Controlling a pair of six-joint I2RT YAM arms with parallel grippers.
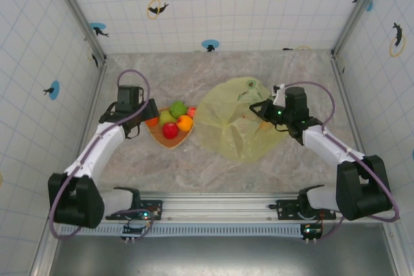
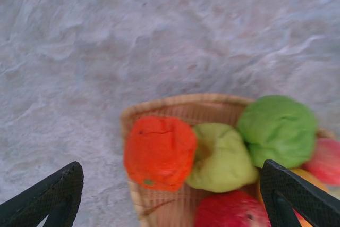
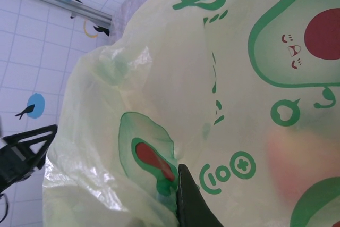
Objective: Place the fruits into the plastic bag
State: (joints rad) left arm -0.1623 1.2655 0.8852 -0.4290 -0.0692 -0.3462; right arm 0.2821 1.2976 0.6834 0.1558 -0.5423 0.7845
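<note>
Several fruits lie on the fan-shaped woven plate (image 1: 163, 139): an orange one (image 1: 152, 121) (image 2: 159, 152), a light green one (image 2: 220, 158), a dark green one (image 1: 178, 108) (image 2: 277, 128), a red one (image 1: 170, 130) (image 2: 228, 211) and a yellow-orange one (image 1: 185, 123). My left gripper (image 1: 146, 121) (image 2: 172, 171) is open, its fingers either side of the orange fruit and not touching it. The plastic bag (image 1: 236, 121) (image 3: 212, 78) lies right of the plate. My right gripper (image 1: 262, 109) (image 3: 180, 171) is shut on its upper right edge. A blurred reddish shape (image 3: 303, 163) shows through the film.
The marble tabletop (image 1: 194, 69) is fenced by tiled walls with dolphin stickers. The plate's right tip touches the bag's left edge. Bare table lies behind the plate and in front of the bag.
</note>
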